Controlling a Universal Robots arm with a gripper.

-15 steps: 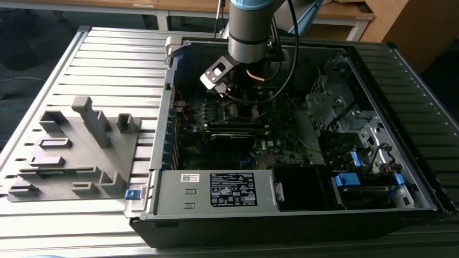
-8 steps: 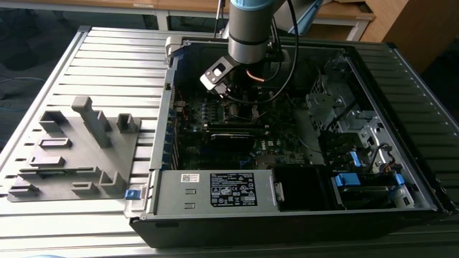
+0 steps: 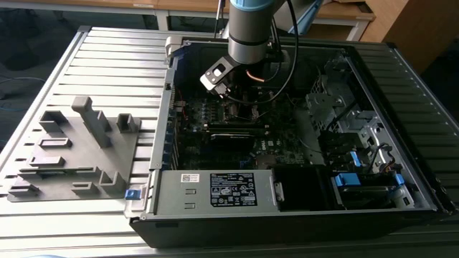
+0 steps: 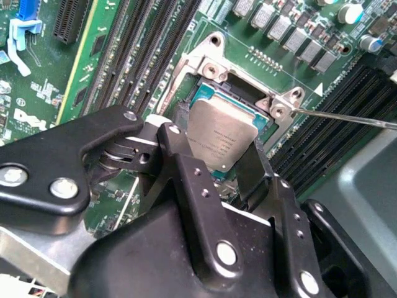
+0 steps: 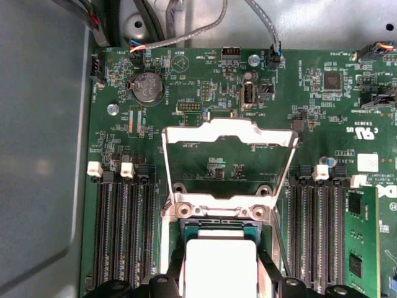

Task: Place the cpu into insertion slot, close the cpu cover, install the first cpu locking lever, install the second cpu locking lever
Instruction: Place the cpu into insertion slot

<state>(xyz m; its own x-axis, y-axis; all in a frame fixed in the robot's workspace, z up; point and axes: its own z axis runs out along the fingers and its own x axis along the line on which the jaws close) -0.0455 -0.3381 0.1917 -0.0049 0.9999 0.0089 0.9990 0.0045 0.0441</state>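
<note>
Out on the exterior view's left, the grey parts fixture point(image 3: 72, 153) sat on the slatted table point(image 3: 107, 48), well apart from the action. Moving across, the open computer case point(image 3: 167, 107) took the middle. There was the arm point(image 3: 248, 27), reaching straight down into the case over the motherboard point(image 3: 193, 145). Further toward the exterior view's right, the drive bays with their blue clips point(image 3: 346, 180) lay off to the side, nothing near them.

Down at the business end, in the second wrist view, the gripper point(image 4: 218, 162) was clamped narrow on the cpu point(image 4: 220, 133). It had a black finger point(image 4: 186, 180) on either edge and the silver top facing the camera. The chip hung tilted right over the insertion slot point(image 4: 208, 96), the chip's own teal board showing past the silver top's far edge. Whether the chip touched the slot, I could not tell, but it did not look seated.

In the first wrist view the cpu cover point(image 5: 229, 131) stood swung wide open on its hinge. Its square window framed bare green board beyond the slot. Over at the side in the second wrist view, a thin locking lever point(image 4: 347, 117) stuck out free, hooked under nothing.

So the score, by my reckoning: step one was in hand but not finished. The chip was gripped and at the slot, not yet let go. The cover was not closed and neither lever was installed, so three steps were wholly left.
</note>
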